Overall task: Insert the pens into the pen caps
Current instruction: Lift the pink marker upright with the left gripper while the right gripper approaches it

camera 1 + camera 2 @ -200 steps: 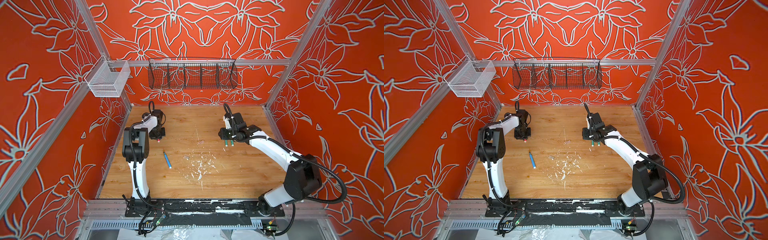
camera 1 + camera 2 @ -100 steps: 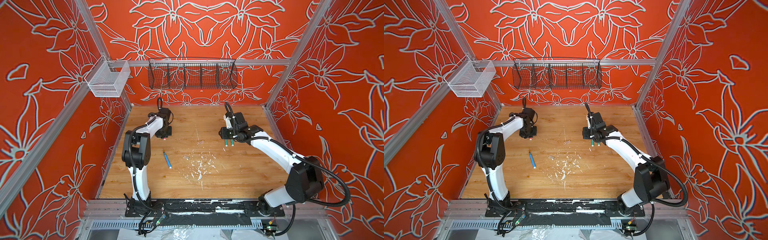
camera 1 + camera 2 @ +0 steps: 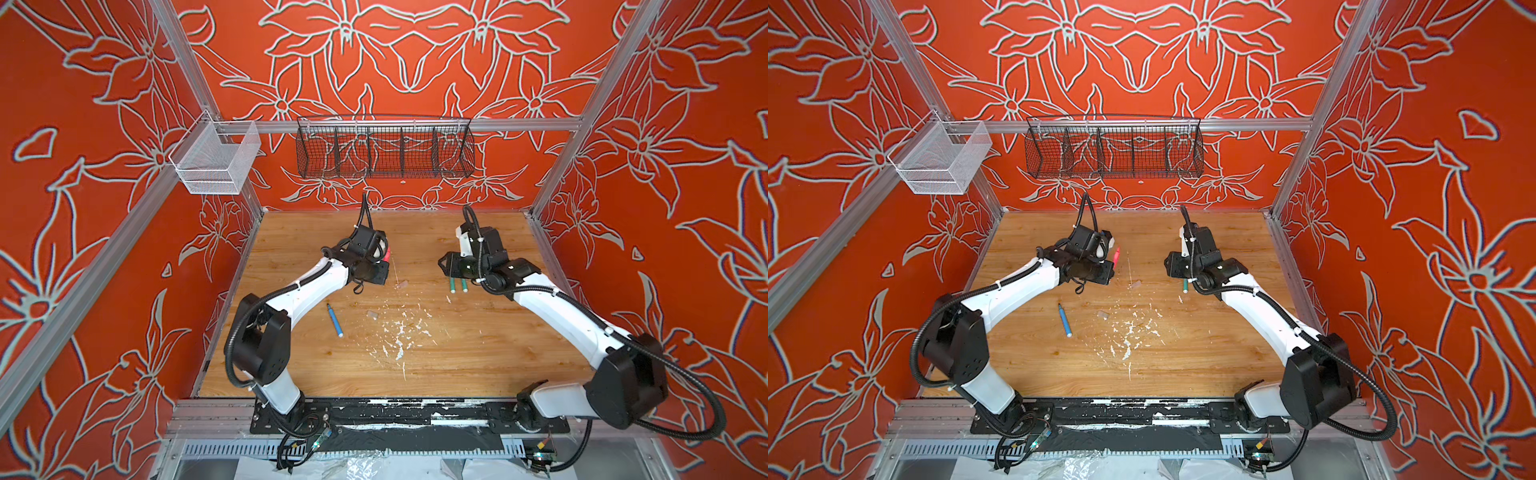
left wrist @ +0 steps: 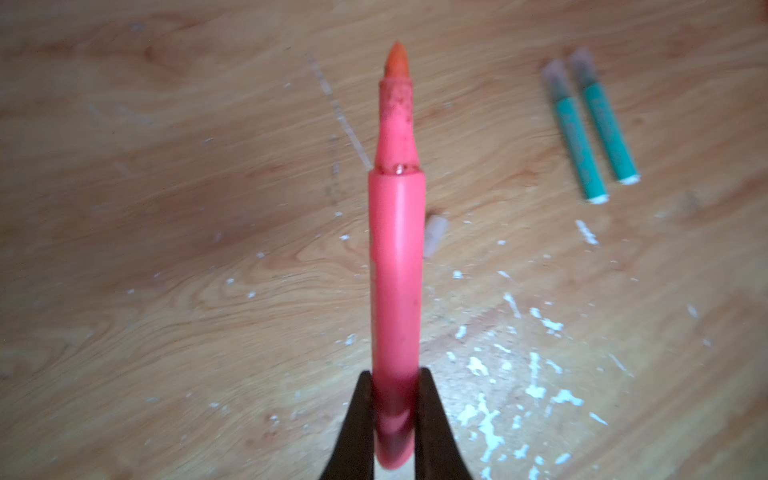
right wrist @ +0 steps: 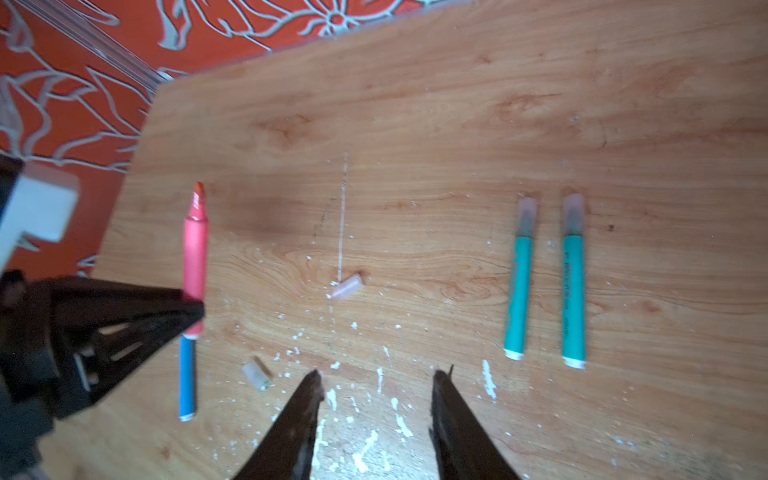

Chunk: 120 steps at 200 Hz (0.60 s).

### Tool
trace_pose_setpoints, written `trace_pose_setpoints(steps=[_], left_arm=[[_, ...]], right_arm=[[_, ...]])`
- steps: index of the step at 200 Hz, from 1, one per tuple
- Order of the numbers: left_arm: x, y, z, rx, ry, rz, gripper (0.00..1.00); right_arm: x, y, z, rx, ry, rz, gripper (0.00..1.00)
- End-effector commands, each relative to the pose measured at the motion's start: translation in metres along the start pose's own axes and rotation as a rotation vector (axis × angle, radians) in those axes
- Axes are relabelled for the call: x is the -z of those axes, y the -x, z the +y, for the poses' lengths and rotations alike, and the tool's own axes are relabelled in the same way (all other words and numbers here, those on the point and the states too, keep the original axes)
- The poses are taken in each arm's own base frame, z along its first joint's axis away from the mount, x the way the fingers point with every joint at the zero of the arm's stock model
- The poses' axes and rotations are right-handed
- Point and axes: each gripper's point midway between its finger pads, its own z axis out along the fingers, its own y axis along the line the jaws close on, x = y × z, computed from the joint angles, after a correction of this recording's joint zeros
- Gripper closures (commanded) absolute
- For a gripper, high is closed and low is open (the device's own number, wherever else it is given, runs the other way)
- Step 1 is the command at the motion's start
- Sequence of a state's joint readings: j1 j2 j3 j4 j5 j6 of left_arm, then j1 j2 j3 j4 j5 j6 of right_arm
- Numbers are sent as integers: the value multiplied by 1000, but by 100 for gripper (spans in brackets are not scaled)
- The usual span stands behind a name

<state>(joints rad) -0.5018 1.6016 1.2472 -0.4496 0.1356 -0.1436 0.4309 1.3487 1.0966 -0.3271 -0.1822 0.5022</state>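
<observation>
One blue pen (image 3: 334, 320): flat on the tabletop (image 3: 478, 361), nearest my base, left of the white paint flecks (image 3: 399, 336), dark tip pointing away from me.
Near loose cap (image 3: 372, 314): on its side just right of the blue pen, apart from it, at the edge of the flecks.
Far loose cap (image 3: 402, 285): on its side further back, mid-tabletop, between my two arms.
Green pair: one green pen (image 5: 517, 291) and a second green pen (image 5: 573, 291) lie parallel, close but not touching. Each wears a translucent cap over its tip, with the white plugs toward me. In both top views my right wrist partly covers them.
Right pincer (image 5: 380, 372): jaws moderately parted, nothing between them, hovering over the flecked wood.
Left pincer (image 4: 395, 374): narrow, clamped on the rear of the red-pink pen (image 4: 397, 257). The pen is held off the tabletop, its orange-red tip bare and aimed toward the back wall.
Wire basket (image 3: 384, 147): hangs on the back wall above the tabletop's far edge.
</observation>
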Motion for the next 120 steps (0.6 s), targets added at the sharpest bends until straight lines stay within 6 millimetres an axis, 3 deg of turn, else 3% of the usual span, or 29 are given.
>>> trace_pose_setpoints(steps=[1,42,79,120], left_arm=[[26,27,-44,-83,-178,-183,97],[51,28,-68,-115,-306,-294,98],[54,29,-73,-110,-327,-297,98],[56,30,-74,-105,-335,-302,99]], right_arm=[[10,15,33,-53,184,-58,51],[17,27,69,-92,360,-62,48],[21,28,99,-73,470,-42,47],[11,16,116,-48,491,4,47]])
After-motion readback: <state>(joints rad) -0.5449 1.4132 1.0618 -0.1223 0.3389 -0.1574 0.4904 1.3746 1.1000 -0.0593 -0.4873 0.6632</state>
